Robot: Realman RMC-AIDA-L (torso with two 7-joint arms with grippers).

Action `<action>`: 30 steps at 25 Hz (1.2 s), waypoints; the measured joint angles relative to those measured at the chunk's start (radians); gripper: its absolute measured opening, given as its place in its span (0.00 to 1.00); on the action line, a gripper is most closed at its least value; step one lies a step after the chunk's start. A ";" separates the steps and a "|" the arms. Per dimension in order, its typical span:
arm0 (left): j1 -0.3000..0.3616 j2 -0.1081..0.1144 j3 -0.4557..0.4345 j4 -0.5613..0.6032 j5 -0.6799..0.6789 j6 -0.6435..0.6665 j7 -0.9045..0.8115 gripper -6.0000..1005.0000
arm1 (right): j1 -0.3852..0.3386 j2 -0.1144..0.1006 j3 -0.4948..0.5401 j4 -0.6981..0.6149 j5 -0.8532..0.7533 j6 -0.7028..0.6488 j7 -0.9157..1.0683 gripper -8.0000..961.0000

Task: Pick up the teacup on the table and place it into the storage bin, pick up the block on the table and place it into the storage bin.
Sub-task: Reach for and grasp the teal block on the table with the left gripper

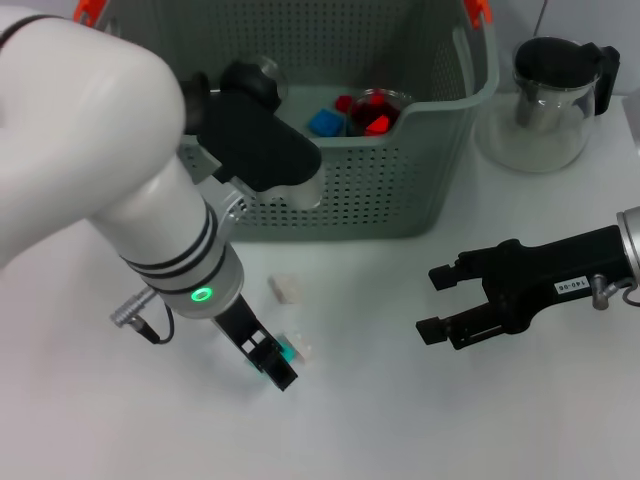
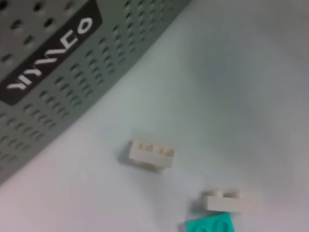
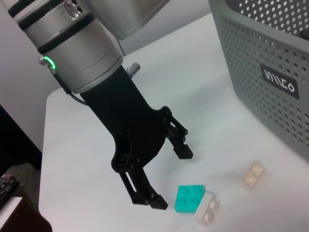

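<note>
The grey-green perforated storage bin [image 1: 400,190] stands at the back middle of the table. Inside it I see a clear teacup [image 1: 380,100] next to blue and red blocks [image 1: 326,122]. My left gripper [image 1: 273,364] is open and low over the table in front of the bin. It also shows in the right wrist view [image 3: 170,177]. A teal block [image 3: 189,198] lies just beside one fingertip [image 3: 157,202], with a white block [image 3: 208,209] touching it. A second white block [image 1: 286,289] lies nearer the bin. My right gripper [image 1: 432,300] is open and empty, hovering to the right.
A glass teapot with a black lid [image 1: 551,95] stands to the right of the bin. The bin's black label [image 2: 48,55] faces the blocks. The left wrist view shows both white blocks [image 2: 150,155] and the teal block's edge [image 2: 210,225].
</note>
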 joint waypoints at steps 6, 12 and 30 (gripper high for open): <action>-0.032 -0.002 0.024 -0.025 0.002 0.000 -0.049 0.94 | 0.004 -0.001 -0.003 0.000 -0.007 0.000 0.000 0.97; -0.051 -0.004 0.047 -0.060 -0.002 -0.023 -0.063 0.94 | 0.006 0.000 -0.001 0.000 -0.012 0.001 -0.003 0.97; -0.092 -0.003 0.052 -0.166 -0.002 -0.103 -0.067 0.94 | 0.003 0.001 -0.003 0.000 -0.012 0.013 -0.005 0.97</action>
